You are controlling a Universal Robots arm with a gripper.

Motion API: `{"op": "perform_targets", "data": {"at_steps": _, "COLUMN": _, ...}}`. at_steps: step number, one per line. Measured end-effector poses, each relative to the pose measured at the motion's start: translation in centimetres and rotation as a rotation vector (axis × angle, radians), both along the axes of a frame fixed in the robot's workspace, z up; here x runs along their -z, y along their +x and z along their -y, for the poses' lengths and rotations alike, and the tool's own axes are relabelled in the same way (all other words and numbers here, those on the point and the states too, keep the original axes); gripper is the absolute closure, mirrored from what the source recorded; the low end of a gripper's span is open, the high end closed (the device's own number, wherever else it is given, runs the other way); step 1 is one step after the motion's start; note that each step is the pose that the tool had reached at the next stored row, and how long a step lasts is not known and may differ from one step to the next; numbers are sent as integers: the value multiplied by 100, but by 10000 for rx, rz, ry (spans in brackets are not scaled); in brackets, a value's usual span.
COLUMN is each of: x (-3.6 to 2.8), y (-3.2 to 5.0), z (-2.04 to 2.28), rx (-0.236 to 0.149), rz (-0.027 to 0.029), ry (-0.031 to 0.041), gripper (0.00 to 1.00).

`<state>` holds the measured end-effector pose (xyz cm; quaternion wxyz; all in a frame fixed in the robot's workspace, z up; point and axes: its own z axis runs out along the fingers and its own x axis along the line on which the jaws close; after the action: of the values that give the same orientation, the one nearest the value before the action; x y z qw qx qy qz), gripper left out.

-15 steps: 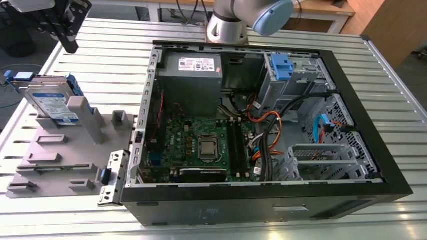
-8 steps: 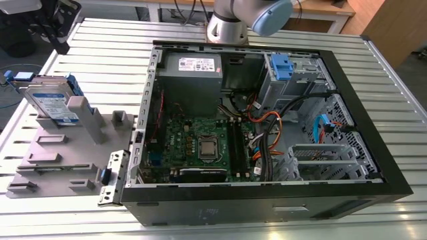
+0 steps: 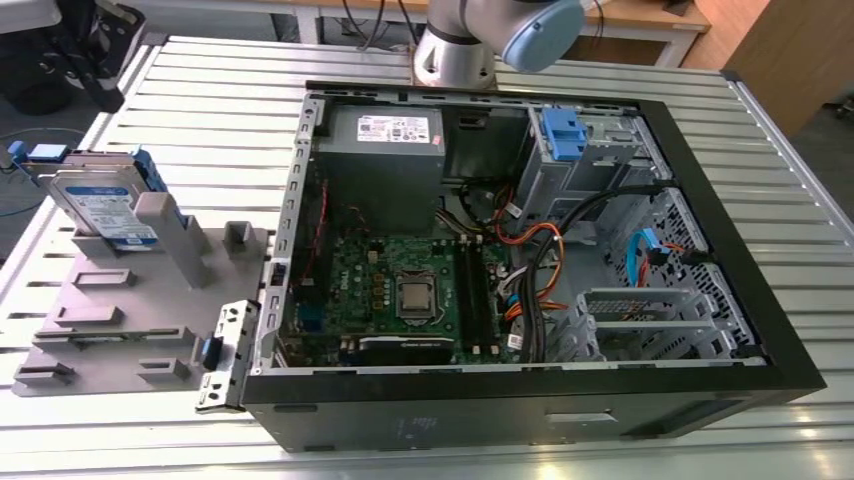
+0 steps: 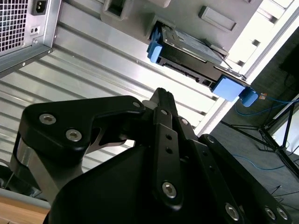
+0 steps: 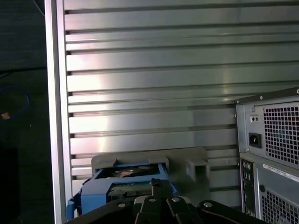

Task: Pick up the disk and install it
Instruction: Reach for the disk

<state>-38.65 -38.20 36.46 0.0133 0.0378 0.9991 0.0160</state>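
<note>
Gripper (image 5: 156, 183) first: my fingers (image 4: 163, 121) look closed against each other, with nothing between them. I hang over the slatted table (image 5: 149, 70), beside the back of the case (image 5: 275, 135).

Just beyond my tips in both wrist views is the disk (image 4: 191, 53). It stands on end in a slot of a grey holder (image 3: 147, 290). In the exterior view, the holder lies on the table at the exterior view's left, next to the open case and apart from it.

I judge the disk's long axis to be roughly upright, leaning a little. Its lower part sits in the slot and its connector end points up, out of the holder. Its labelled face shows in the exterior view. The blue bracket (image 4: 155, 46) caps both ends of the exposed edge.

I expect it to be stiff and fairly heavy for its size, with smooth metal faces that could slip. It would not take a knock well. The plastic bracket probably flexes. I would grip across the two flat faces near the free upper end, between the blue sides and clear of the connectors.
</note>
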Motion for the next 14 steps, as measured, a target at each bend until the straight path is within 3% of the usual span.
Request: {"op": "perform_targets", "data": {"at_steps": 14, "x": 14, "y": -21, "z": 0, "rx": 0, "rz": 1, "ry": 0, "gripper": 89}}
